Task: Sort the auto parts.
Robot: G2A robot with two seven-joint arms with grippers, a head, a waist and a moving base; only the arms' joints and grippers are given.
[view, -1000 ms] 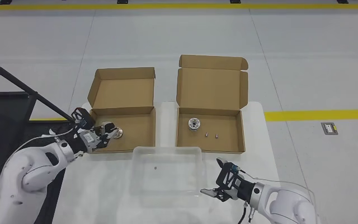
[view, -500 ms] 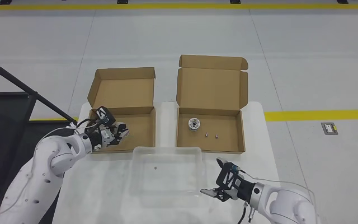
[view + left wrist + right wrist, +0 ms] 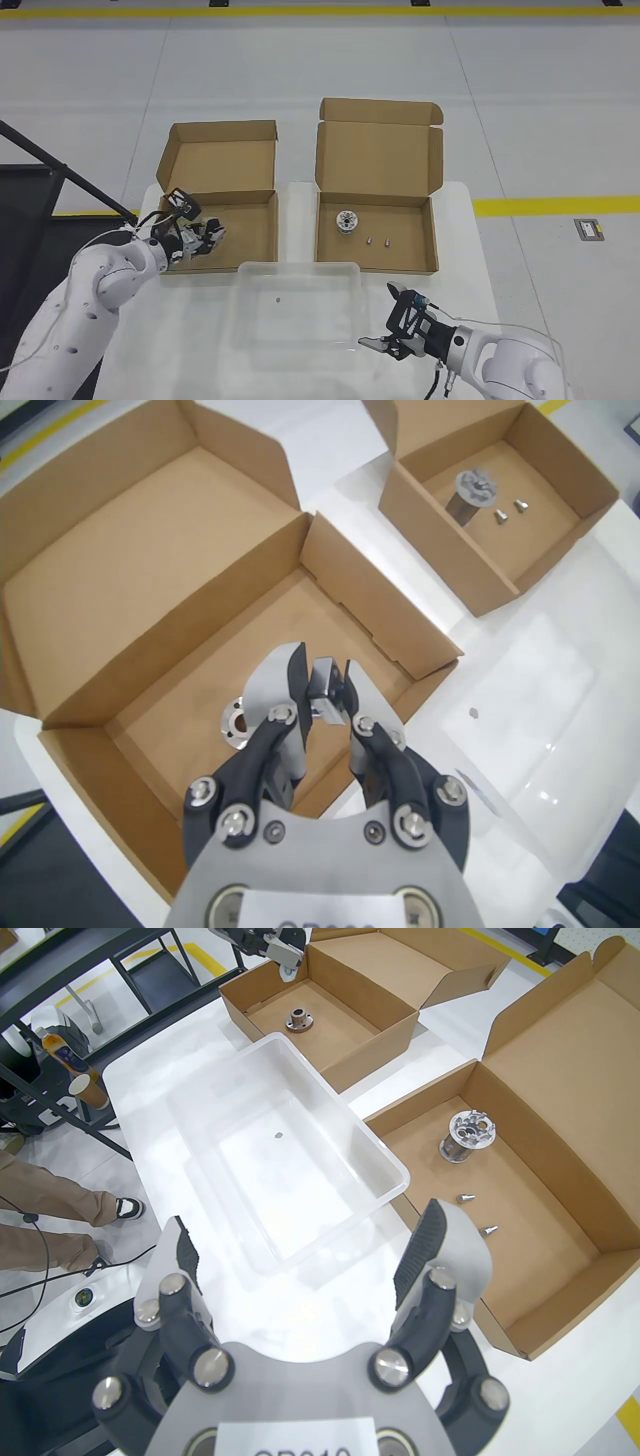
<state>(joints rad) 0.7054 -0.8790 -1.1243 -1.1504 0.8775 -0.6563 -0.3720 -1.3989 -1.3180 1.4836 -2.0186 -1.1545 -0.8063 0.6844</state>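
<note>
— Any writing to read?
— A white paper label on the base plate of each claw, print cut off at the edge. More print on the orange-capped drink bottle [image 3: 54,1045] beside the brown paper cup [image 3: 89,1092], both on a black rack [image 3: 100,1128] past the bench, too small to make out.
— And the left claw [image 3: 325,672]?
— Nearly closed, pinching a small dark grey metal block [image 3: 322,695] above the floor of the left brown cardboard box [image 3: 250,235]. Just beside it, a silver flanged round bushing [image 3: 233,727] lying on that floor.
— The right claw [image 3: 307,1220]?
— Wide open, holding nothing, high over the white bench [image 3: 455,260] by a corner of the clear plastic tub [image 3: 300,266].
— Anything in the way?
— That tub, between the two claws, with a dark speck [image 3: 278,1134] on its bottom. In the right-hand brown cardboard box [image 3: 410,255], a ribbed silver cylinder [image 3: 346,220] and two small silver screws [image 3: 465,1198], well apart from both claws.
</note>
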